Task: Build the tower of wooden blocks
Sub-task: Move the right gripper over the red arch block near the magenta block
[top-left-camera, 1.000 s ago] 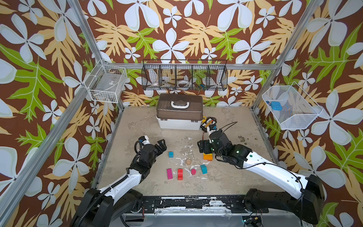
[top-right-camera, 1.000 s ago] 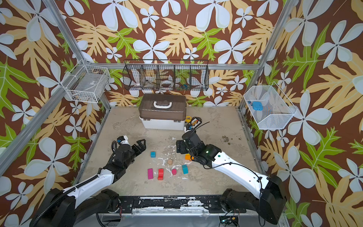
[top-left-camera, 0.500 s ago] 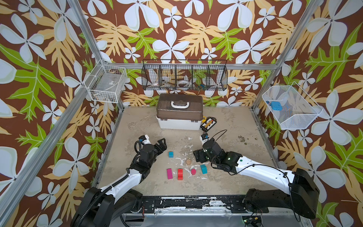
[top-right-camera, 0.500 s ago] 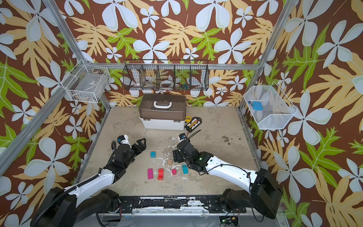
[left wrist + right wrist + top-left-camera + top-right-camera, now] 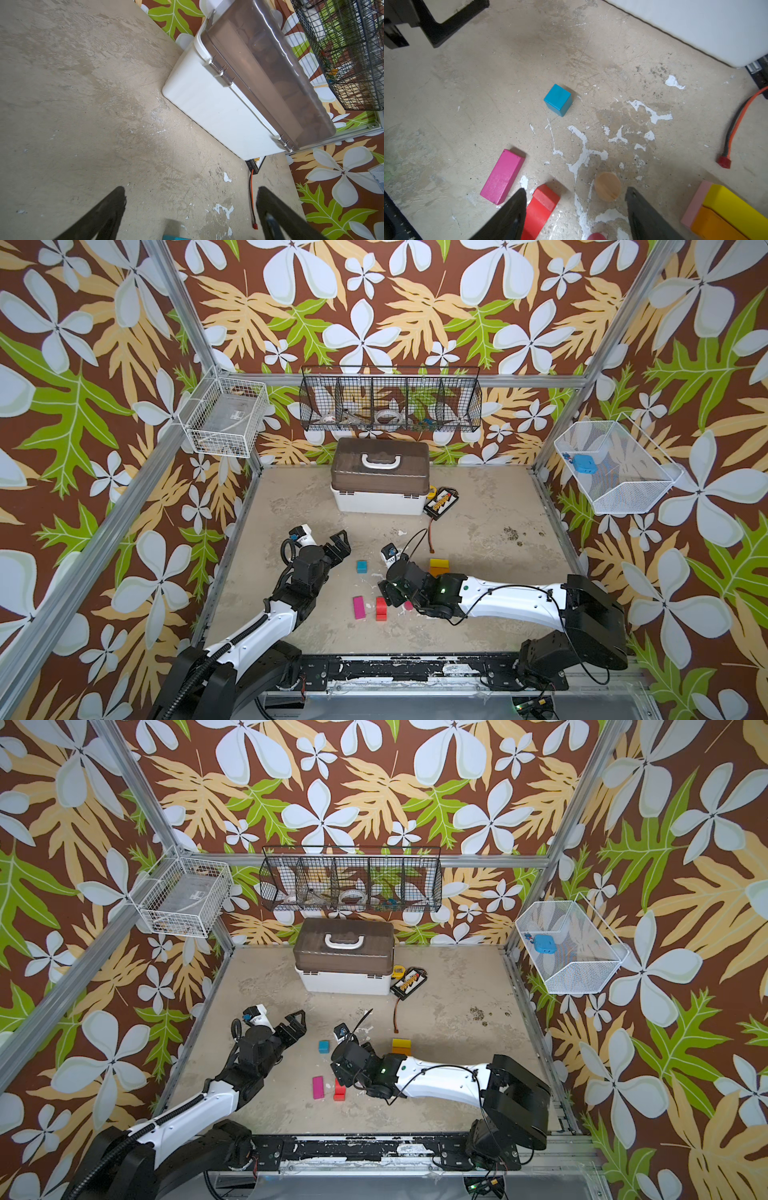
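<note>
Right wrist view shows the right gripper (image 5: 575, 218) low over the worktop (image 5: 467, 93), its jaws spread and holding nothing. A tan cylinder (image 5: 607, 186) lies just beside one fingertip and a red block (image 5: 543, 204) beside the other. A magenta bar (image 5: 502, 176) lies next to the red block, apart from it. A teal cube (image 5: 558, 99) sits alone beyond them. The tower (image 5: 735, 205) is only a low cluster of yellow, orange and pink blocks pressed together. In both top views the tower (image 5: 439, 564) (image 5: 401, 1043) stands beside the right arm, and the teal cube (image 5: 362, 566) (image 5: 323, 1046) lies between the two grippers. The left gripper (image 5: 337, 548) (image 5: 190, 212) is spread wide and empty, near the cube.
</note>
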Robot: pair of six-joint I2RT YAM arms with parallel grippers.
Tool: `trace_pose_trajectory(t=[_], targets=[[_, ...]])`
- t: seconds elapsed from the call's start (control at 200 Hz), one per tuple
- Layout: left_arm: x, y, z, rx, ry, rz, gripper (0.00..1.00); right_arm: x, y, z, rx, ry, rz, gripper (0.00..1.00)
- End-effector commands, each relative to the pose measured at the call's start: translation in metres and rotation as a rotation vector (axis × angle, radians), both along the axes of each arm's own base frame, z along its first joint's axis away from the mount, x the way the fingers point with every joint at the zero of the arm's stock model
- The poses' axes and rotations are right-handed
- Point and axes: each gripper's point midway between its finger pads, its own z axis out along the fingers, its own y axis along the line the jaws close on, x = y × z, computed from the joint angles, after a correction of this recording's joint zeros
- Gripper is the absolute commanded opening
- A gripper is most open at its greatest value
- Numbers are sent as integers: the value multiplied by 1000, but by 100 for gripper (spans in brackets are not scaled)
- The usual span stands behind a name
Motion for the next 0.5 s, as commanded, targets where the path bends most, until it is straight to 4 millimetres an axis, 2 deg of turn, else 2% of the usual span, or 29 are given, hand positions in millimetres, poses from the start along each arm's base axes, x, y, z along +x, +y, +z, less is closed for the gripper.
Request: trace_pose_trajectory(t=[0.0,0.115,0.29,0.495], targets=[[2,2,-3,5,2,14,99,4,-5,-9,-58,9,-54,76],[3,1,-6,8,15,13,97,-5,2,-19,-57,43,-13,76],[3,4,-9,16,24,27,97,-22,9,-37,-90,78,56,68],[2,7,-9,25,24,39,98,-36,13,-41,-80,86,115,64]])
